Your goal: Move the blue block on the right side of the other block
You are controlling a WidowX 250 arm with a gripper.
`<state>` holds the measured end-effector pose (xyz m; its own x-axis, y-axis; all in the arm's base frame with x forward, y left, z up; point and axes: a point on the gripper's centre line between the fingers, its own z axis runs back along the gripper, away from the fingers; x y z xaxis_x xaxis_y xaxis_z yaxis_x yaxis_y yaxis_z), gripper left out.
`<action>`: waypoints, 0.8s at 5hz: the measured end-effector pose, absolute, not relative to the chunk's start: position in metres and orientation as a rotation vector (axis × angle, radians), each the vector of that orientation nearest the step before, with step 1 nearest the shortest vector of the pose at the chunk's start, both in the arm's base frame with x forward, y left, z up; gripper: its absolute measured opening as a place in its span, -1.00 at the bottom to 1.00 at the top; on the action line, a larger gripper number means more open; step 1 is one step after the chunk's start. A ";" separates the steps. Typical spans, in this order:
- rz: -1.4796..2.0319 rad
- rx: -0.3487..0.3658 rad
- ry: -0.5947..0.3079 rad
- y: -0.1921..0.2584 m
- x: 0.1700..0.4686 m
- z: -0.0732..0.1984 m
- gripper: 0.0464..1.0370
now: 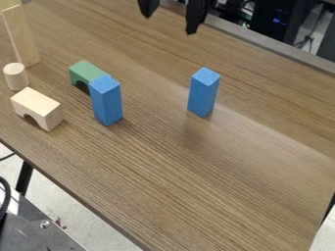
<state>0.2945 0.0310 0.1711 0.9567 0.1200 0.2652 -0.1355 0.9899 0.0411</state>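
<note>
Claw (169, 25) hangs at top edge, 2 fingers apart.

Taking the middle of the camera view as the clock's centre, there are two tall blue rectangular wooden blocks: one blue block (107, 100) toward 10 o'clock and one blue block (203, 93) toward 1 o'clock. Arch-shaped blocks also number two: one green wooden arch (87, 72) between 10 and 11 o'clock, and one plain pale wooden arch (37, 105) between 9 and 10. There is one short pale wooden cylinder (15, 77) at 10 o'clock, and one tall, flat pale wooden slab (21, 37) between 10 and 11. All stand on one brown wood-grain table (196, 171).
</note>
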 end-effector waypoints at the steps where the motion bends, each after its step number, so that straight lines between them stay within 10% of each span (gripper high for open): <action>1: 0.127 0.056 -0.236 0.030 0.292 0.163 0.93; 4: 0.134 -0.077 -0.336 0.061 0.234 0.227 0.93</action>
<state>0.2336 0.0609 0.2270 0.9353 0.1441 0.3232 -0.1183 0.9881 -0.0980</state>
